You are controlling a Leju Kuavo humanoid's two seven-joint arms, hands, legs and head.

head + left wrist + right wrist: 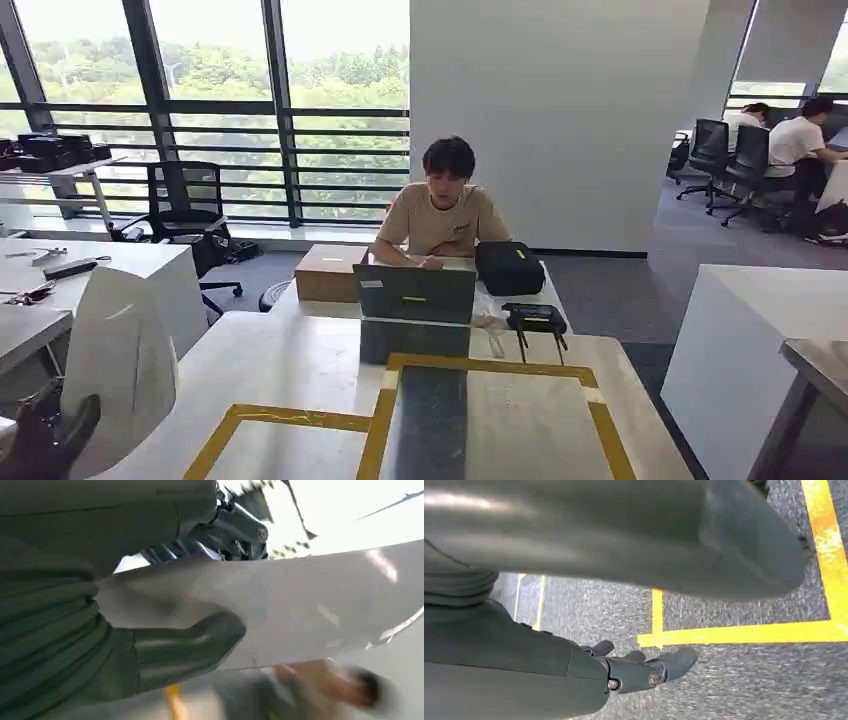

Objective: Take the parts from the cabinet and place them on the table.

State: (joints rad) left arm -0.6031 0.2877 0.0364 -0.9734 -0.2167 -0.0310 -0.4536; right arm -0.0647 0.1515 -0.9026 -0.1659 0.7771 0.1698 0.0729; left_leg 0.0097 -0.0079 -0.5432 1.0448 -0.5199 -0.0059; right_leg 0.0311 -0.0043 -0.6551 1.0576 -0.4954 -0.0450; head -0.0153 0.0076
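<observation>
Left hand (165, 645) clamps white curved part (280, 610), thumb across its face; in head view the part (120, 360) rises above that hand (45, 440), long axis upright. Table (300, 370) lies ahead and inward of it, yellow-taped rectangles marked. Right hand (644, 670) hangs over floor, loosely curled, holding nothing.

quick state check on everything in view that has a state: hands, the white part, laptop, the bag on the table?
left hand: grips the white part, thumb pressed on its face.
white part: held up off the table at the robot's left.
right hand: hangs over the grey floor, holding nothing, fingers partly curled.
laptop: open, lid back toward the robot.
black bag: closed, resting on the table.
</observation>
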